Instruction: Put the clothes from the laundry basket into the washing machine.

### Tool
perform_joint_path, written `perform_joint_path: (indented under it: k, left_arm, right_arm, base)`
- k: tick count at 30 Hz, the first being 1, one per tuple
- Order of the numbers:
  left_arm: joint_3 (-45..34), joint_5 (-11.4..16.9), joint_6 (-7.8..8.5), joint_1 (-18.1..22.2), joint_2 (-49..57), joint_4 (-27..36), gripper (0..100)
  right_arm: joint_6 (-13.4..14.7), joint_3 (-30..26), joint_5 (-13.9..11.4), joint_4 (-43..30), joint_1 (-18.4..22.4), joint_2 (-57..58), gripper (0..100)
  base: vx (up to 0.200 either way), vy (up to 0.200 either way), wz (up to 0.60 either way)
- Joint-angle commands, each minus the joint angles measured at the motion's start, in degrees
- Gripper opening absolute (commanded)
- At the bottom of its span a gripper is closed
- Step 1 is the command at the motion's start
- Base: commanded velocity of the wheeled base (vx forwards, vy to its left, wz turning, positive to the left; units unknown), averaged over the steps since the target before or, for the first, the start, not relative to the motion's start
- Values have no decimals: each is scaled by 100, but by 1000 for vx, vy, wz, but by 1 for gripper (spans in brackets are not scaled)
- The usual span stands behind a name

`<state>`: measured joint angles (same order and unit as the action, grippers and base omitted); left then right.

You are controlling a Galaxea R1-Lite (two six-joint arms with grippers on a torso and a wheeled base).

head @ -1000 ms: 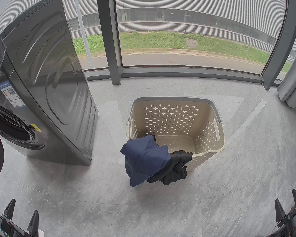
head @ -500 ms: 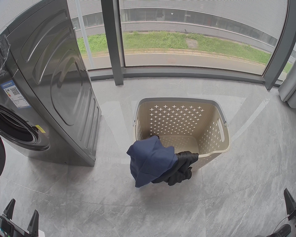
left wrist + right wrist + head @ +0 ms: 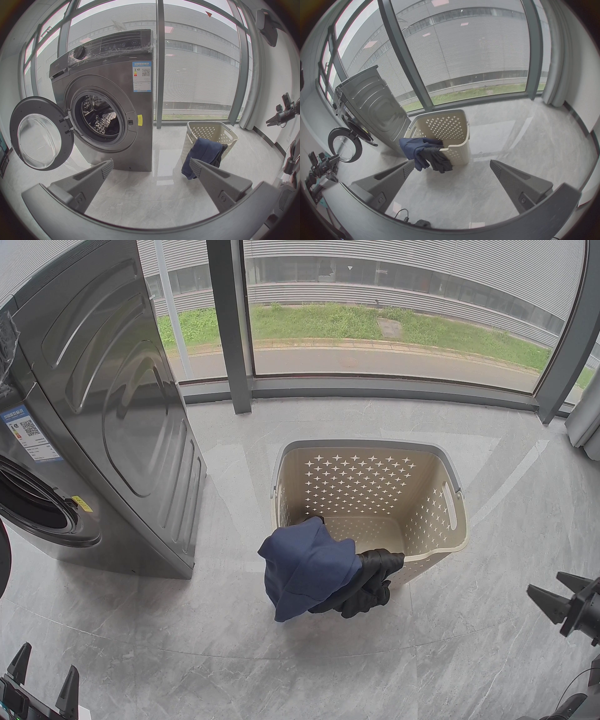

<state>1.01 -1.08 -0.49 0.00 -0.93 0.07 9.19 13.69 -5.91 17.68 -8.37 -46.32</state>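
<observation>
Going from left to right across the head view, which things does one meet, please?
The washing machine → blue garment → black garment → right tool, open. The basket overlaps both garments, so it is left out.

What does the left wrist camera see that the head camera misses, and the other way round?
Left wrist view adds: on the washing machine, the round door swung open, the drum's inside and the knob on top. Head view adds: the machine's ribbed side panel and the inside floor of the laundry basket. Both share: the basket with a blue garment and a black garment draped over its near rim.
</observation>
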Motion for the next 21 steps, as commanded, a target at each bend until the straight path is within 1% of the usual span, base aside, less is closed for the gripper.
perform_joint_path:
  k: [1, 3, 6, 7, 8, 9, 10, 11, 12, 15, 17, 19, 21]
  left_arm:
    - [-101, 3, -4, -9, 93, 1, 100]
    - [-101, 3, -4, -9, 93, 1, 100]
    - [-101, 3, -4, -9, 93, 1, 100]
    - [-101, 3, -4, -9, 93, 1, 100]
    - [-101, 3, -4, -9, 93, -7, 100]
    - [-101, 3, -4, -9, 93, 1, 100]
    - [-101, 3, -4, -9, 93, 1, 100]
    - [-101, 3, -4, -9, 93, 1, 100]
    - [-101, 3, 5, -9, 93, 1, 100]
    - [-101, 3, -4, 0, 93, 1, 100]
    - [-101, 3, 5, -9, 93, 1, 100]
    - [-101, 3, 5, -9, 93, 1, 100]
    - [-101, 3, -4, 0, 93, 1, 100]
  right_arm:
    - [267, 134, -33, 843, -1096, -2293, 100]
    - [267, 248, 11, 975, -1307, -2619, 100]
    - [276, 389, 292, 1326, -1527, -3269, 100]
    - [276, 389, 301, 1352, -1536, -3295, 100]
    - [276, 362, 459, 1634, -1641, -3585, 100]
    - [285, 336, 521, 1801, -1703, -3700, 100]
    - [285, 336, 521, 1801, -1703, -3700, 100]
    - [294, 283, 556, 2020, -1826, -3875, 100]
    - [311, 257, 565, 2091, -1870, -3928, 100]
    - [373, 257, 565, 2126, -1957, -4016, 100]
    - [461, 310, 565, 2135, -2080, -4165, 100]
    - [470, 336, 574, 2143, -2107, -4218, 100]
    - [478, 503, 574, 2258, -2116, -4517, 100]
  base:
    - [0, 0, 0]
    - [0, 0, 0]
    - [0, 0, 0]
    - [0, 0, 0]
    - [0, 0, 0]
    - [0, 0, 0]
    - [0, 0, 0]
    - [0, 0, 0]
    - [0, 0, 0]
    - [0, 0, 0]
    - [0, 0, 0]
    - [0, 0, 0]
    - [0, 0, 0]
